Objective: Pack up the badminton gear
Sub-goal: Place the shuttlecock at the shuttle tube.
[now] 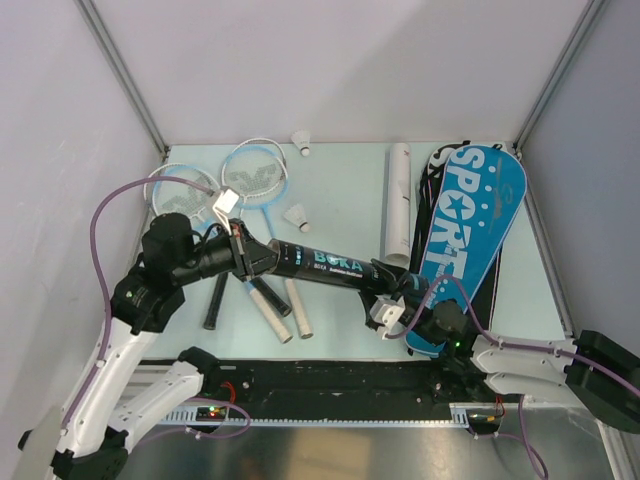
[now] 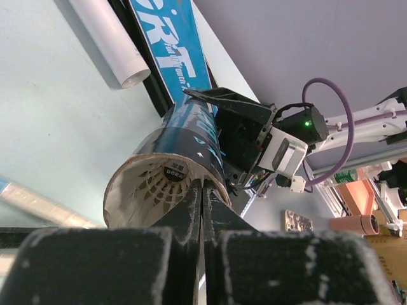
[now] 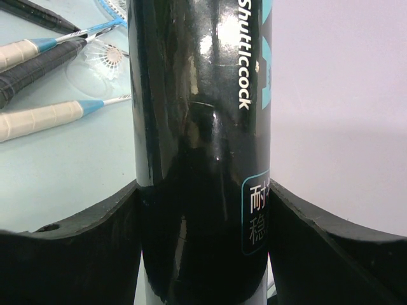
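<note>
The long black tube (image 1: pixel 320 262) is held tilted above the table between both grippers. My left gripper (image 1: pixel 243 258) is shut on the rim of its open end; in the left wrist view (image 2: pixel 202 190) the fingers pinch the wall, and a white shuttlecock (image 2: pixel 165 181) sits inside. My right gripper (image 1: pixel 385 292) holds the tube's other end (image 3: pixel 197 95). Four rackets (image 1: pixel 255 175) lie at the left with their handles (image 1: pixel 270 300) towards me. Loose shuttlecocks lie at the back (image 1: pixel 302 142) and next to the rackets (image 1: pixel 297 215).
A blue and black racket bag (image 1: pixel 470 220) marked SPORT lies on the right. A white tube (image 1: pixel 398 200) lies next to it. A black-handled racket (image 1: pixel 215 300) lies under my left arm. Grey walls enclose the table.
</note>
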### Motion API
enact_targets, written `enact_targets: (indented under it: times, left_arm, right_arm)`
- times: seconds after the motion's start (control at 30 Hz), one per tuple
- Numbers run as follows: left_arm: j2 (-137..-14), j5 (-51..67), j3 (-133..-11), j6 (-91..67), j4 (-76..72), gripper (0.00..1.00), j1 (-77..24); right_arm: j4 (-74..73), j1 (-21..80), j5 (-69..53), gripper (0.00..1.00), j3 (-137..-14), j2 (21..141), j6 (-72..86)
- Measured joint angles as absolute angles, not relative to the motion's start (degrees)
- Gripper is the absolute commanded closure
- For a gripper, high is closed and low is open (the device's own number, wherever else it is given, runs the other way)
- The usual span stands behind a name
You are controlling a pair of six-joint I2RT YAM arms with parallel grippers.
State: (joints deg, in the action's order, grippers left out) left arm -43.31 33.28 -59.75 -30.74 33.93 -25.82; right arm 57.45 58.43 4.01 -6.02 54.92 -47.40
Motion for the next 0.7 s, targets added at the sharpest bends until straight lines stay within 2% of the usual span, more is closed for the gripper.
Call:
enact_targets:
  times: [0.63, 0.7]
  left_arm:
    - [-45.04, 33.69, -56.99, -32.80, 29.36, 1.00, -27.05]
    - [-45.56, 33.65, -56.99, -33.04, 28.97, 0.95, -27.44]
  right_arm:
    - [57.89, 58.43, 3.68, 0.77, -6.02, 56.34, -45.52]
    - [57.69, 58.43, 4.14, 0.77, -6.02, 56.53, -45.06]
